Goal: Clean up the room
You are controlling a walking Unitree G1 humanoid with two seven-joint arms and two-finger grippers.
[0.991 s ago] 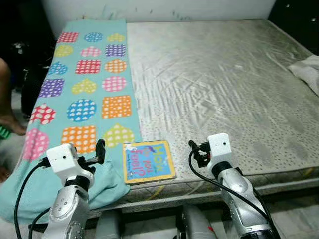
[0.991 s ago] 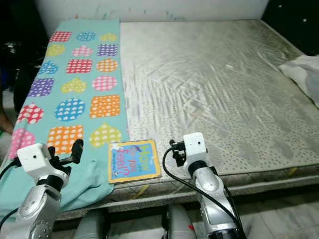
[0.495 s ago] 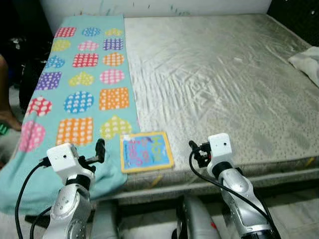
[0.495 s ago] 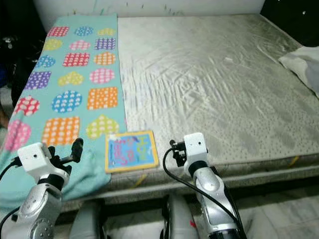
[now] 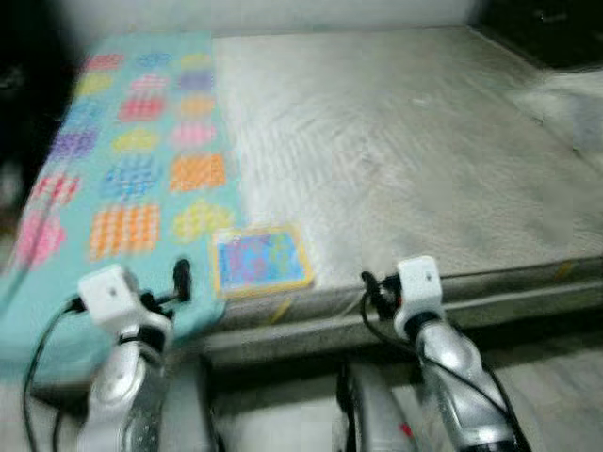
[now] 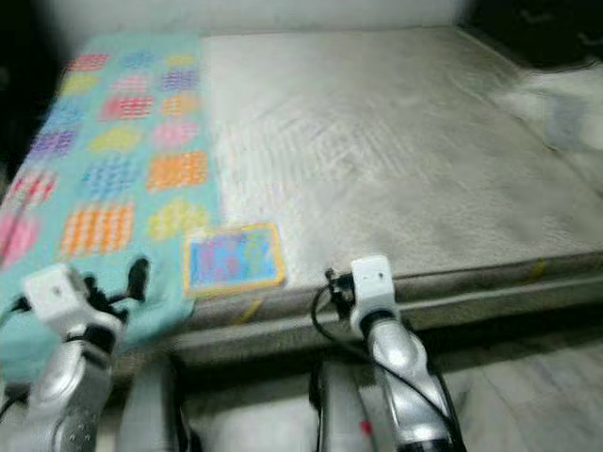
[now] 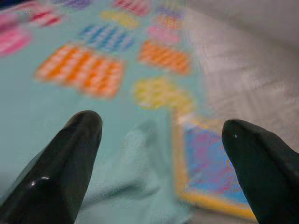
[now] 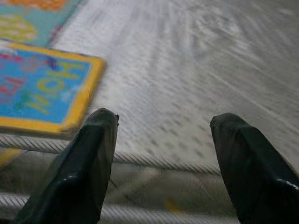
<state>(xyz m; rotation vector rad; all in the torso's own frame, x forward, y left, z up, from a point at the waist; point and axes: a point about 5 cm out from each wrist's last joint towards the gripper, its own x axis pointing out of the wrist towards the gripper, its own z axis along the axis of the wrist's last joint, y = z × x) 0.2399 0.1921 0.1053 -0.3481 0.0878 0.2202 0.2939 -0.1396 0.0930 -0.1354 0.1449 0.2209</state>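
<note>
The right gripper (image 8: 161, 154) has its two black fingers (image 8: 77, 175) spread wide apart, with nothing between them. They hang just in front of the mattress (image 8: 196, 74) edge, not touching it. A blue book (image 8: 39, 93) with yellow border lies flat on the mattress, near this edge. A bit of turquoise blanket (image 8: 28, 18) lies beyond the book.

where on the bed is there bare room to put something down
The mattress is bare between the patterned blanket and the white cloth. It is crowded at the near edge, where the book lies beside the blanket.
</note>
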